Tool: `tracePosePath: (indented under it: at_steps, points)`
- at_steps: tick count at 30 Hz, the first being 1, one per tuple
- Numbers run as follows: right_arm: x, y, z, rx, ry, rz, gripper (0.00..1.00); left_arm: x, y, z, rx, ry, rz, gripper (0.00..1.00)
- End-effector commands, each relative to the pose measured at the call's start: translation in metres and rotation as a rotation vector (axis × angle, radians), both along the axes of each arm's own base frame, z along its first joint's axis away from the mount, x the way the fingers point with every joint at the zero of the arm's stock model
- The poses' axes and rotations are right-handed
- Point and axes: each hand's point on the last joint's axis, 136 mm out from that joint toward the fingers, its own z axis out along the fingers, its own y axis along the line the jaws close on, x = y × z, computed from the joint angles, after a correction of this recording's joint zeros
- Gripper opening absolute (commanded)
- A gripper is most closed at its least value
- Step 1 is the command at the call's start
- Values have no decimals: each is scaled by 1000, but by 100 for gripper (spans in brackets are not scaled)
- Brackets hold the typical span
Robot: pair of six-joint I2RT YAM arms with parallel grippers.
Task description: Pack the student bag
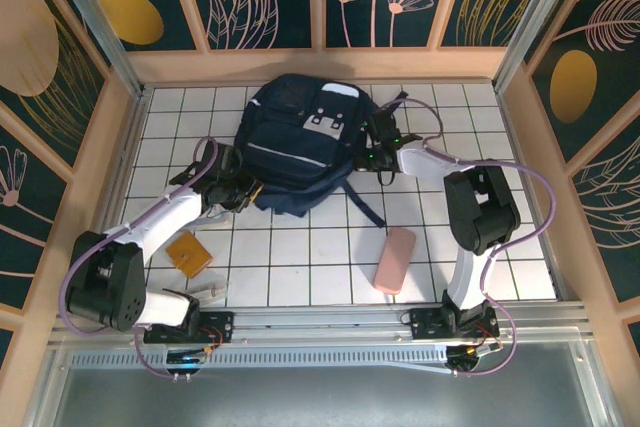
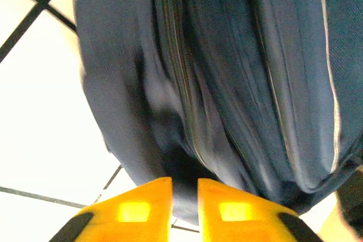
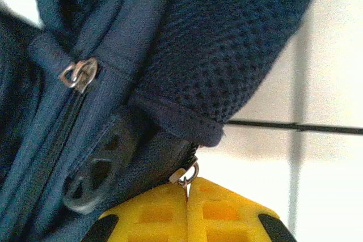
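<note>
- The left jaws stand slightly parted. There is a narrow slot between their yellow fingertips [image 2: 153, 202] with nothing in it, so they are released.
- Just past those tips, close enough that I cannot tell whether it touches, the student bag [image 2: 227, 83] bulges up in navy fabric. A closed zipper line [image 2: 181, 83] runs away from the slot, and a thin pale stripe [image 2: 332, 83] lies further off to one side.
- On the other side of the left jaws is bare white-tiled tabletop [image 2: 45, 111].
- The right jaws are clenched, their yellow fingertips [image 3: 153, 211] pressed together on a thin metal zipper pull [image 3: 187, 175] that pokes out of the seam between them.
- Directly beyond that pull is the bag's edge, with a black plastic buckle [image 3: 96, 174] just beside the right jaws.
- Further out, a mesh-padded flap [image 3: 238, 43] overhangs the tips, and a second zipper slider [image 3: 78, 75] sits well apart up the zip.
- From above, the bag lies between the two sets of jaws. The left arm [image 1: 160, 217] meets its near-left corner and the right arm [image 1: 430, 162] meets its right side.
- Well behind the jaws, towards the arm bases, lie a pink case [image 1: 395, 260] and a flat orange item [image 1: 188, 253], both apart from the bag.
</note>
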Motion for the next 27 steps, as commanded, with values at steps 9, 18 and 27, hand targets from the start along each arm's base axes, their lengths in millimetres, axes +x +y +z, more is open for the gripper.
tracePosePath:
  at_steps: [9, 18, 27]
  points:
    - [6, -43, 87, -224, -291, 224, 44, 33, -76, 153, 289, -731, -808, 38]
    - [17, -43, 151, -366, -653, 396, 44, 22, -93, 90, 767, -1114, -1747, 59]
    - [22, -47, 191, -259, -841, 412, 60, 49, -77, 30, 967, -963, -2005, 58]
